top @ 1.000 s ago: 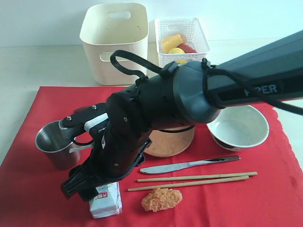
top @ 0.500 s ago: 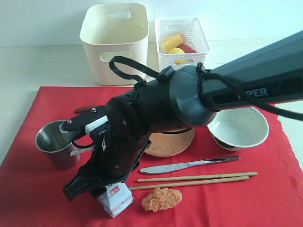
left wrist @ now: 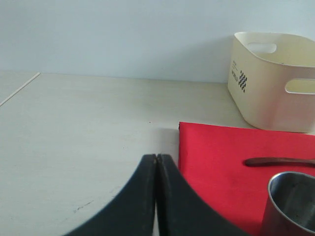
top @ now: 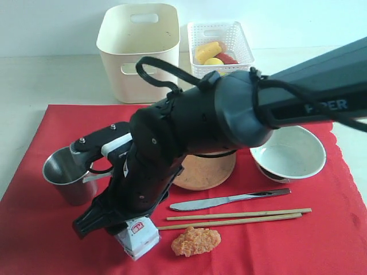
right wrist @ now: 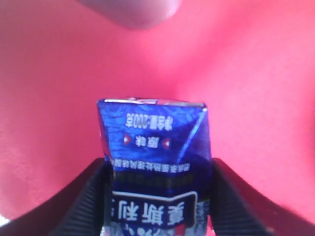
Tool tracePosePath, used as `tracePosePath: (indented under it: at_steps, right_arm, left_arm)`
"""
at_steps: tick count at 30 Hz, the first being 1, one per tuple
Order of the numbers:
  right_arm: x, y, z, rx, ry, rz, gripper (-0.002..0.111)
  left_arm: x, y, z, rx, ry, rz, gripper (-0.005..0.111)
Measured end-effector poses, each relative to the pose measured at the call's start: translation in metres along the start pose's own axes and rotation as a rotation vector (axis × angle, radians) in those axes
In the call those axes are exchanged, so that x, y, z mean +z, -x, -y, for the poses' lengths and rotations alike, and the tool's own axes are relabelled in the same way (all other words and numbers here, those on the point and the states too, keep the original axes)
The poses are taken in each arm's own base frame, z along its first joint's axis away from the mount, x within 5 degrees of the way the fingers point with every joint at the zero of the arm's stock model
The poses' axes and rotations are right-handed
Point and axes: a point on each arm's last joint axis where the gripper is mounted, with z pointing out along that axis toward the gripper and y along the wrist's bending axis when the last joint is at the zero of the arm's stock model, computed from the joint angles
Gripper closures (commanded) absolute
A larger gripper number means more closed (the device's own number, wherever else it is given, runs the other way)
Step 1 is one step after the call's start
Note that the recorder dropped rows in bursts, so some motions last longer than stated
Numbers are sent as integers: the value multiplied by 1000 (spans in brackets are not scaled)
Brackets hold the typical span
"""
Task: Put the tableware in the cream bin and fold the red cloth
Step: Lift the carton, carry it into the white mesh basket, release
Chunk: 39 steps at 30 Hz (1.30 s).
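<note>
Landmark: the round brown plate [top: 203, 172], half hidden under my right arm. It sits on the large bright red cloth [top: 40, 229], which lies flat and unfolded on the pale desk [top: 51, 80].

Left tool [left wrist: 156, 160]: clenched, tips pressed together with nothing between them. It is over bare desk just off the cloth edge, on the far side of the cup from the plate. It doesn't show in the exterior view.

Left to right:
- Steel cup [top: 64, 175]: upright on the cloth, well left of the plate.
- Dark wooden spoon [left wrist: 280, 161]: on the cloth just behind the cup. Only the left wrist view shows it.
- Right tool [right wrist: 158, 206]: front-left of the plate, grasping the blue-white milk carton [top: 137, 238] by its two sides. The carton is tilted. I can't tell whether its low corner touches the cloth.
- Tall cream plastic bin [top: 137, 57]: behind the plate, off the cloth. I see no tableware in it.
- Orange fried food piece [top: 195, 240]: in front of the plate, in front of the chopsticks.
- Metal knife [top: 229, 200]: just in front of the plate.
- Pair of wooden chopsticks [top: 235, 217]: beside the knife, on the side away from the plate.
- White lattice basket [top: 221, 34]: behind the plate, beside the bin, holding yellow and red food pieces [top: 209, 51].
- Pale grey-green bowl [top: 288, 154]: right of the plate, upright.
</note>
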Motion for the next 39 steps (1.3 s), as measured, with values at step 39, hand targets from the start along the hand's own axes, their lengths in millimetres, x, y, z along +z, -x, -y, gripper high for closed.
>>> tracePosePath:
  at_steps: [39]
  right_arm:
    - [-132,50,135,150,-218,535,108]
  left_arm:
    - [0,0,0,0,0,0,104]
